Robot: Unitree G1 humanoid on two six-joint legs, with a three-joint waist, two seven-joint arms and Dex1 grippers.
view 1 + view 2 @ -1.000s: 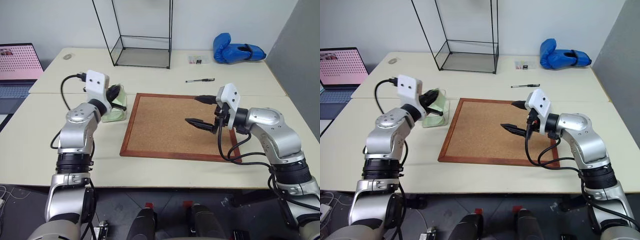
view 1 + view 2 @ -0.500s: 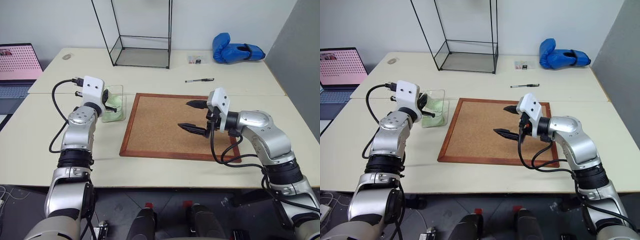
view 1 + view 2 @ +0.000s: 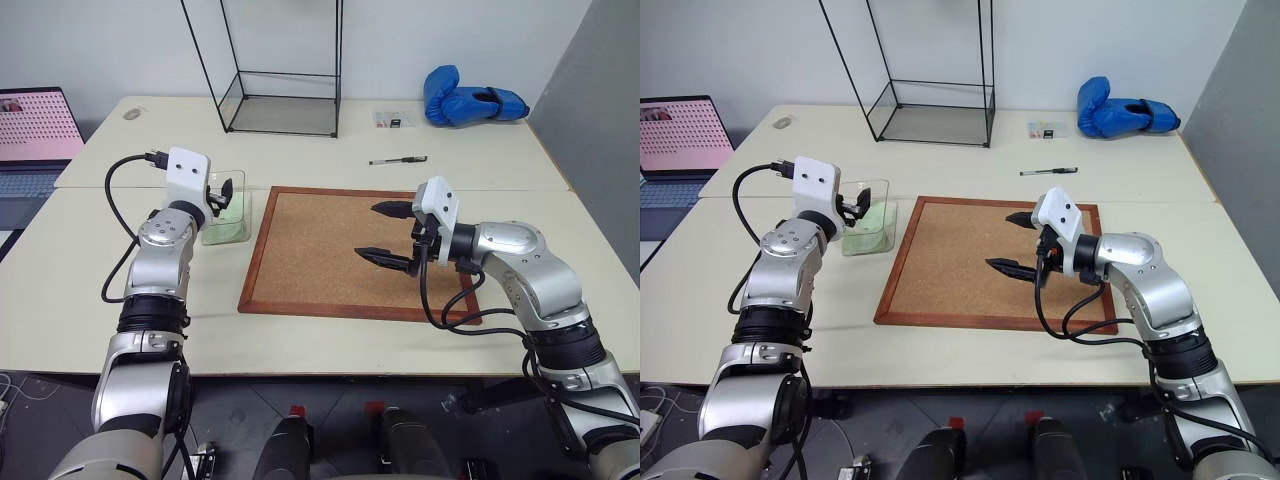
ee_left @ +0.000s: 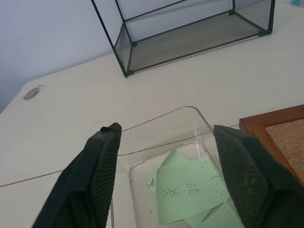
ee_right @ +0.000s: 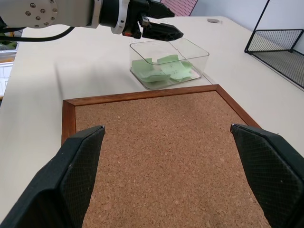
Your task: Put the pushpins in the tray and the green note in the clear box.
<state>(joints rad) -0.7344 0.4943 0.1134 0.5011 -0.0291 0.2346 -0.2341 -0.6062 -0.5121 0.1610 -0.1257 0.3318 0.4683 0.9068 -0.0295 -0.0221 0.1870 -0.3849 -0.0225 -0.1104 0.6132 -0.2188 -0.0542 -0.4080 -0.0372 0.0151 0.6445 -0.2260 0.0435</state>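
Just below your left pincer, the pale green rectangular paper note lay loose among other green slips inside the small clear plastic box with rounded corners. That pincer stood released, its two black fingers spread wide over the box's near rim with nothing between them. A second ago you had those fingers clenched above the box with green paper at their tips; half a second ago they were only starting to part. Now they had drawn back to the box's near wall, and the note stayed behind in the box, free of both fingers.

Over to the right of that pincer, your right pincer hung above the large wood-framed cork board, released, its fingers held far apart and empty. It was just as wide a second earlier. Since then it had come slightly further across the board toward the box, with most of that shift done by half a second ago.

Beyond the left pincer, the tall black wire-framed mesh rack stood on the cream table, well apart from the box. Past the right pincer's far side lay a black pen, and further off a blue boxing glove. You could not make out the pushpins or the tray.
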